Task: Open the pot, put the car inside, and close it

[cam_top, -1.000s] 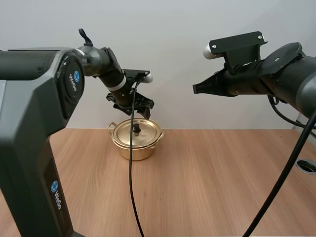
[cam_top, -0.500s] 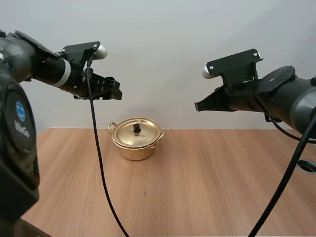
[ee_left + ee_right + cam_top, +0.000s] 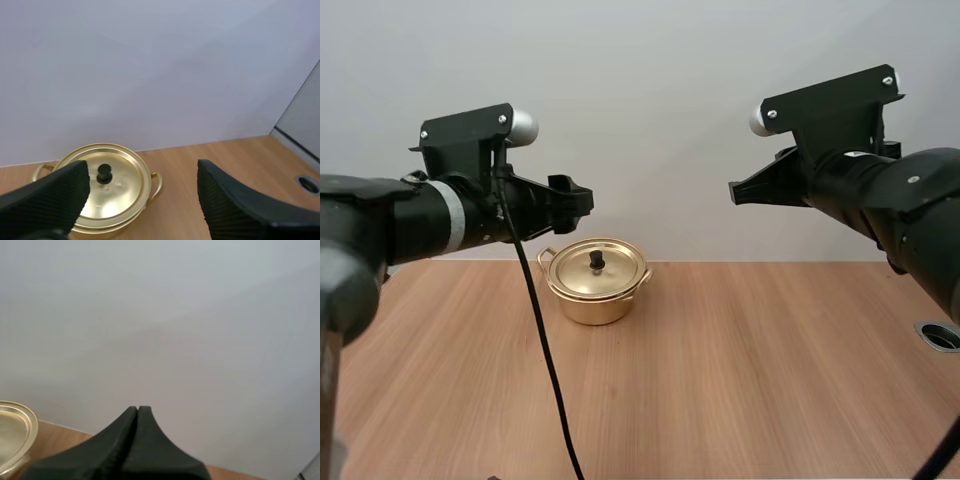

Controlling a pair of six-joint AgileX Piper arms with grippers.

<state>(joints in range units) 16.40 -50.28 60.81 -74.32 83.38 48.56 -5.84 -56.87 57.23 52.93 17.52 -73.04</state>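
Note:
A gold pot [image 3: 596, 283] stands at the back of the wooden table, its lid [image 3: 596, 266] on with a black knob. My left gripper [image 3: 578, 198] hangs open above and just left of the pot, nothing between its fingers. In the left wrist view the left gripper [image 3: 142, 182] frames the pot [image 3: 102, 187] from a distance, its fingers [image 3: 52, 192] wide apart. My right gripper [image 3: 738, 190] is held high right of the pot, shut on nothing. The right gripper [image 3: 137, 410] shows as one dark wedge, with the pot's lid [image 3: 12, 432] beside it.
The wooden table [image 3: 740, 380] stretches bare in front of and right of the pot. A round cable hole [image 3: 942, 336] sits at the table's right edge. A plain grey wall stands behind.
My left arm has drawn back from over the pot and now hangs level, up and to the left. The right arm has risen slightly. The pot stays put.

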